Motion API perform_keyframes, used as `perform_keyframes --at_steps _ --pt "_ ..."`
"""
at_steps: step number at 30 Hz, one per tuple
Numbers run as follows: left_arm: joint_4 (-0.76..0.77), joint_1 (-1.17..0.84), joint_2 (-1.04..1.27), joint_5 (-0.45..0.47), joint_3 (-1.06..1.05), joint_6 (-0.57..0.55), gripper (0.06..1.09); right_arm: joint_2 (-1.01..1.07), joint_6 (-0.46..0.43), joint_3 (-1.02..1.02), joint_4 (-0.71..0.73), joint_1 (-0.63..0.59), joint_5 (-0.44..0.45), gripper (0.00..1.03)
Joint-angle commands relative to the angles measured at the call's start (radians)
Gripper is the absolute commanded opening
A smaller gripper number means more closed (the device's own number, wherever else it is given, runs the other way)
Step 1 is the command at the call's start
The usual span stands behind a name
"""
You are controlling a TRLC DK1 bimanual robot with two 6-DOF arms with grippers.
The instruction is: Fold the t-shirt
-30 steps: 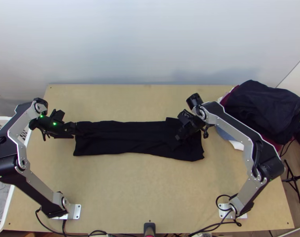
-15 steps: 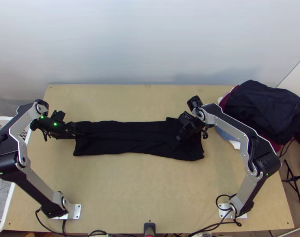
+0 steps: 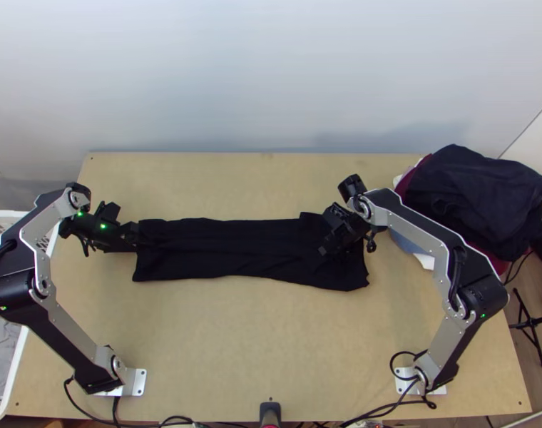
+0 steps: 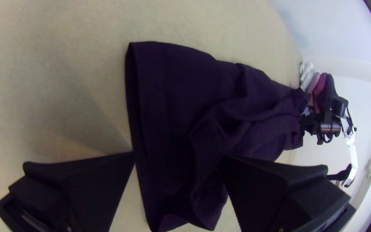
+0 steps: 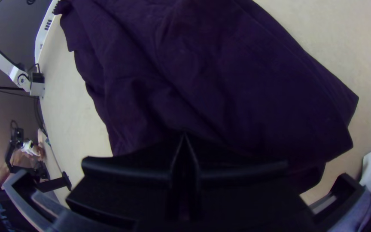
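Working on a light wooden table (image 3: 257, 342), dealing with a black, soft-cloth t-shirt (image 3: 221, 250), already lying folded into a long, narrow strip. Running lengthwise from the left arm's side across to the right arm's, ending near a heaped pile of dark and maroon cloth (image 3: 478, 200).

Holding the black, wide-fingered left gripper (image 4: 177, 157) at the nearer short end, its fingers spread well apart and gripping nothing. Straddling the end edge: placing one finger just outside, over bare wood, and the other over the cloth, so spanning along the long axis.

Resting the matching black right gripper (image 5: 184, 135) low over the opposite end, fingertips drawn together; being unable to tell of any fabric pinched there. Perhaps anchoring that end.

Probably going for the left end next, lying closest to the left arm; needing to be catching all the layers at the edge before folding inward along the strip. Risking picking up only the top layer, or dragging the whole strip askew.
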Motion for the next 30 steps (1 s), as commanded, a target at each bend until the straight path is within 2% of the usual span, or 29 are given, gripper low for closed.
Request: perform_keyframes --at_steps 1,18,19,24,29,30 --pt "0.016 -0.001 0.003 -0.01 -0.022 -0.001 1.0 -0.013 0.005 -0.006 0.0 0.004 0.0 0.03" --pt "0.065 -0.12 -0.01 0.006 -0.065 -0.109 0.99 -0.029 0.014 -0.032 0.001 0.013 0.0 0.03" --pt "0.069 -0.123 -0.008 0.004 -0.065 -0.113 0.97 -0.03 0.016 -0.038 0.006 0.015 0.001 0.03" --pt "0.125 -0.127 0.0 0.003 -0.055 -0.184 0.55 -0.039 0.017 -0.063 0.018 0.027 0.001 0.03" --pt "0.134 -0.127 0.02 -0.003 -0.041 -0.198 0.1 -0.047 0.017 -0.057 0.018 0.027 0.003 0.03" --pt "0.131 -0.127 0.018 -0.003 -0.04 -0.202 0.1 -0.05 0.019 -0.055 0.016 0.027 0.003 0.03"
